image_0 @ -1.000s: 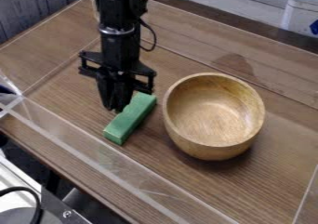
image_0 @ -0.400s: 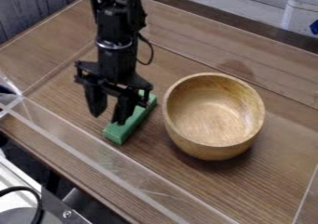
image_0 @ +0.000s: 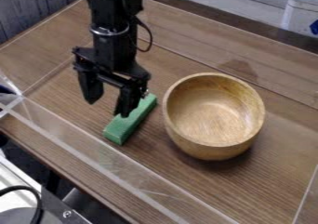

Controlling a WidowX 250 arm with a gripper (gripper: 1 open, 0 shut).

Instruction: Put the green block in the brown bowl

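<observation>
Currently, gripper [image_0: 110,94] jaws spread apart above the grained wood surface [image_0: 183,192]; flat green block [image_0: 129,119] beside round, deep wooden bowl [image_0: 214,116].

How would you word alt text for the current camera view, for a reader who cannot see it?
A black robot gripper, jaws open, hangs over a green block on a wooden table, beside a round brown bowl.

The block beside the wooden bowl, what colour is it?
The block is green, in the camera view.
</observation>
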